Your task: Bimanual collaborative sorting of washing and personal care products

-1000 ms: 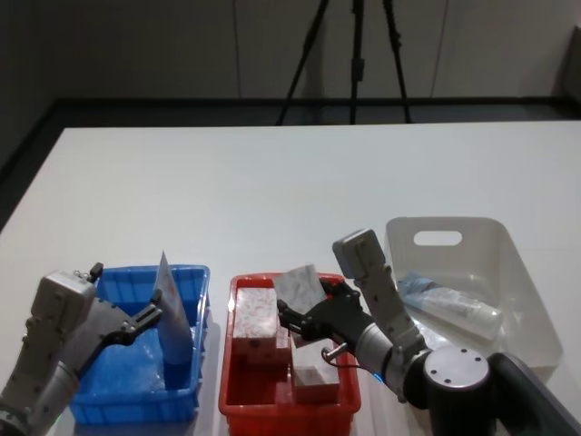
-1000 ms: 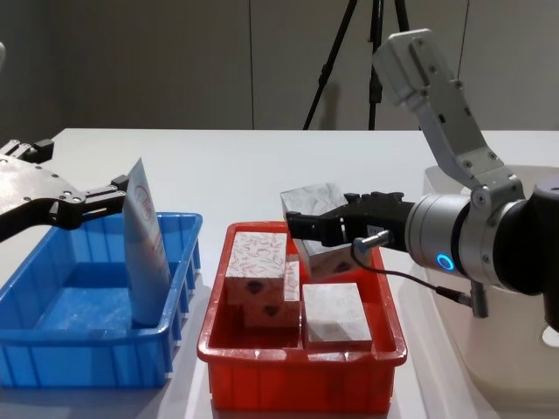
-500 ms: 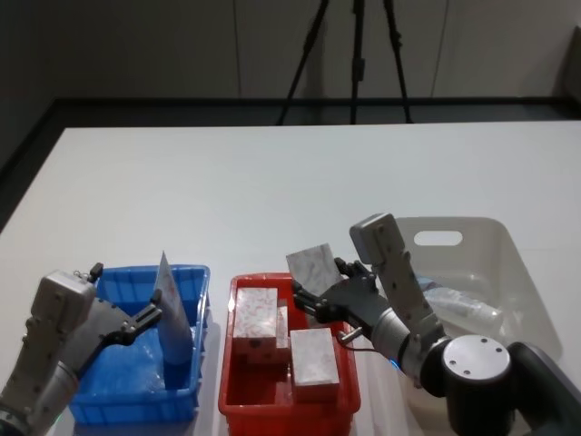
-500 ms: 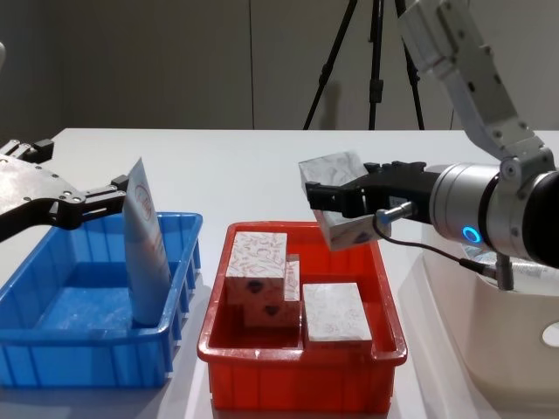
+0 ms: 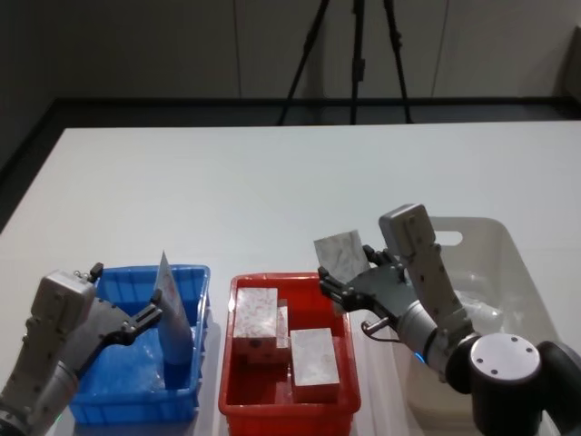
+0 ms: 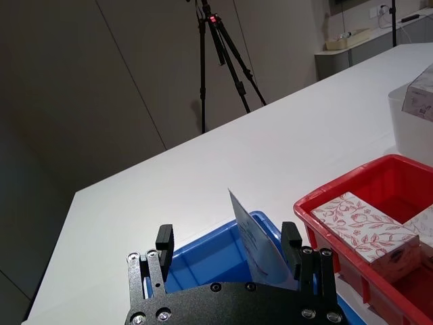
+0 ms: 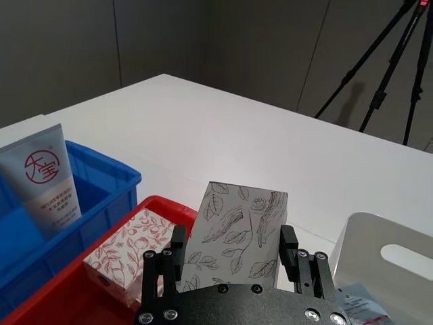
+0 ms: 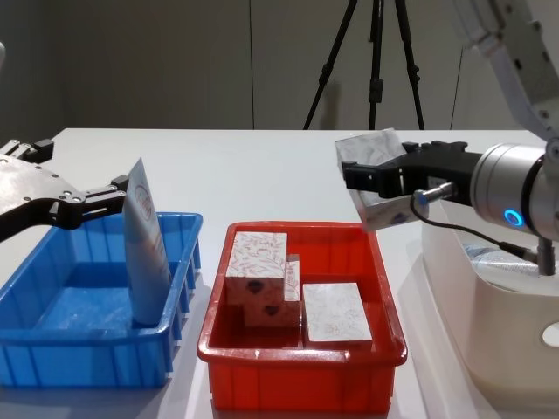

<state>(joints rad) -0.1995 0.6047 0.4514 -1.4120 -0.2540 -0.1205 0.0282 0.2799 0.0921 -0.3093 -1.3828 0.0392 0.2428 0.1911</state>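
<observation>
White tabletop: right gripper [image 8: 377, 179] is clenching a box [image 8: 374, 175], red tray [image 8: 376, 351] lying at six o'clock; left gripper [image 5: 156, 312] is pinching a tube [image 5: 171, 320] upright

A lab or test room set up for robot recording is indicated. A large plain white table [image 5: 272, 182] is seen, bare at 12 o'clock, with sorting bins lined along its near edge: a blue tray [image 5: 136, 386] at 7 o'clock, a red tray [image 5: 238, 363] at 6 o'clock and a beige tub [image 5: 508, 263] at 4 o'clock. A black tripod [image 5: 349, 59] is stood on the dark floor beyond the table at 12 o'clock, as used for cameras or lights. Plain grey panelled walls [image 8: 175, 61] are seen behind it, without furnishing. In the left wrist view, a counter [image 6: 379, 37] with small items and a cable is shown far off.
</observation>
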